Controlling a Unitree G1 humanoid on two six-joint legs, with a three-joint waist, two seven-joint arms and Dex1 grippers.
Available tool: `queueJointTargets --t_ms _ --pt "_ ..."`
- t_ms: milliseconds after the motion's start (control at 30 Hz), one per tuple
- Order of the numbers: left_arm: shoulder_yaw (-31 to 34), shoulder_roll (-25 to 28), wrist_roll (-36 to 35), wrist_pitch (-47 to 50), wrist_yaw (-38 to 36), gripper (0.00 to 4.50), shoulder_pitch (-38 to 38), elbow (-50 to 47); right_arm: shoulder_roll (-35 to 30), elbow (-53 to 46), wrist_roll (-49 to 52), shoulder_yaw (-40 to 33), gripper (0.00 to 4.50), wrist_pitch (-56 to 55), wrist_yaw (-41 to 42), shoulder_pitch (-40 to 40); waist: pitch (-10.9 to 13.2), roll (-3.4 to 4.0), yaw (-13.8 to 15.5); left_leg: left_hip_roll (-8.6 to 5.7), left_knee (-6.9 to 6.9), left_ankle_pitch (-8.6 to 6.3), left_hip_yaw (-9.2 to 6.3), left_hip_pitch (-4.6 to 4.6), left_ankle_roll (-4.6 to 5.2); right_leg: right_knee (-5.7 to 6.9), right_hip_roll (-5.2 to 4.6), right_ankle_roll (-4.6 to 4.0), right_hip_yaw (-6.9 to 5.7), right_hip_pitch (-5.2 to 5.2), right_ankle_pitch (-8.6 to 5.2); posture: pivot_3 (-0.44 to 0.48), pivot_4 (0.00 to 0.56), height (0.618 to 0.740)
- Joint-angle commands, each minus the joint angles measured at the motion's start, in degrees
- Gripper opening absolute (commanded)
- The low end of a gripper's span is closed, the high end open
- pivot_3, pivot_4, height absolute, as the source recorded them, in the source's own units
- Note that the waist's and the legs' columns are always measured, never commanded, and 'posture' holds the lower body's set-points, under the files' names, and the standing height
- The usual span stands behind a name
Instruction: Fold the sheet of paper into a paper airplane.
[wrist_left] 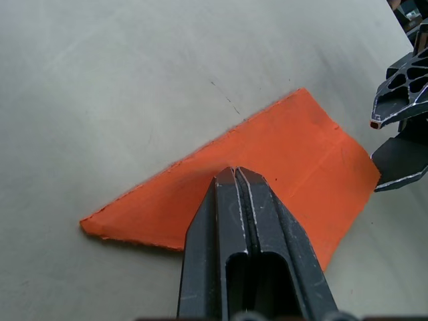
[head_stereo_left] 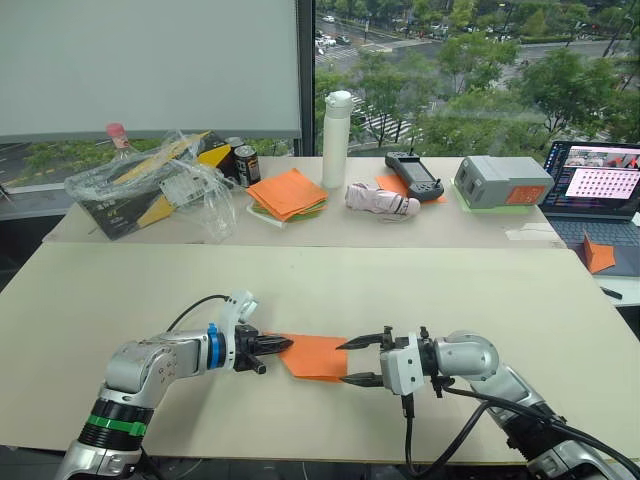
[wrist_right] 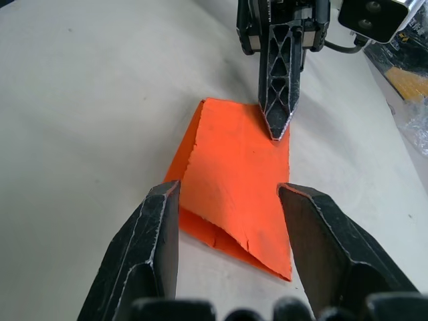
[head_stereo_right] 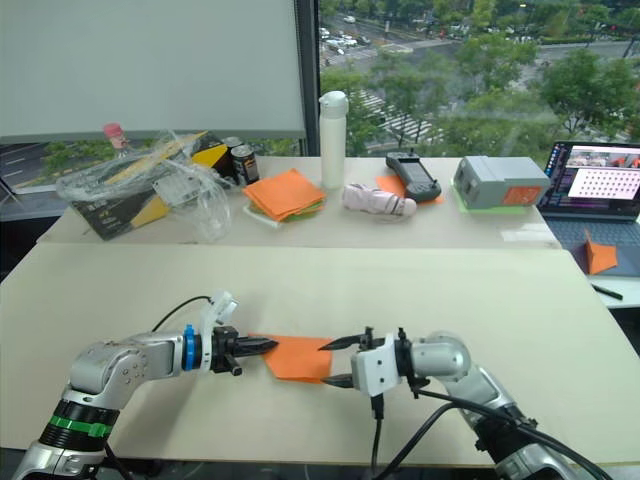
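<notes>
The orange sheet of paper (head_stereo_left: 315,355) lies flat on the near table, folded into a layered wedge that narrows toward my left. My left gripper (head_stereo_left: 288,345) is shut, and its joined tips press down on the paper's left part (wrist_left: 287,160). My right gripper (head_stereo_left: 345,362) is open at the paper's right edge, one finger on either side of that edge and slightly above the table. In the right wrist view the paper (wrist_right: 231,174) lies between and beyond the spread fingers, with the left gripper (wrist_right: 276,134) pointing down onto its far end.
The far table holds a stack of orange and green sheets (head_stereo_left: 288,192), a white bottle (head_stereo_left: 337,125), a plastic-wrapped box (head_stereo_left: 160,180), a can (head_stereo_left: 246,165), a handheld controller (head_stereo_left: 415,175) and a grey box (head_stereo_left: 502,181). A laptop (head_stereo_left: 598,190) at the right carries a small orange folded piece (head_stereo_left: 597,255).
</notes>
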Motion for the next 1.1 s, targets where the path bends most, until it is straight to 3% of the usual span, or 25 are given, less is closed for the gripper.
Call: queueJointTargets --t_ms 33,367,633,867,1100 --pt "-0.4 0.4 1.1 0.6 0.2 0.00 -0.4 0.4 0.9 0.0 -0.3 -0.5 2.56 -1.3 -1.3 -1.1 0.0 0.00 0.0 0.00 0.00 0.00 0.00 0.00 0.00 0.00 0.00 0.00 0.00 0.00 0.00 0.000 0.150 0.740" --pt "0.3 0.9 0.8 1.1 0.3 0.00 0.4 -0.3 1.7 3.8 -2.0 0.2 2.56 -5.9 -1.7 -2.4 0.0 0.00 0.0 0.00 0.00 0.00 0.00 0.01 0.00 -0.01 0.00 0.00 0.00 0.00 0.00 0.000 0.150 0.740" --pt "0.5 0.9 0.7 1.1 0.4 0.00 0.8 -0.4 1.9 4.5 -1.6 0.3 0.04 -7.2 -1.7 -2.5 0.0 0.00 0.0 0.00 0.00 0.00 0.00 0.02 0.00 -0.01 0.00 0.00 0.01 0.00 0.00 0.000 0.150 0.740" --pt "0.3 0.9 0.8 1.1 0.3 0.00 0.7 -0.3 1.8 4.2 -1.0 0.4 0.04 -5.7 -1.0 -2.2 0.0 0.00 0.0 0.00 0.00 0.00 0.00 0.02 0.00 -0.01 0.00 0.00 0.01 0.01 0.00 0.000 0.150 0.740" --pt "0.4 0.4 0.5 1.3 0.4 0.00 0.4 -0.3 3.7 1.5 4.7 -1.2 0.04 7.4 0.6 -3.7 0.0 0.00 0.0 0.01 -0.01 0.00 0.00 0.03 0.00 -0.01 0.00 0.00 0.01 0.01 0.00 0.000 0.150 0.740"
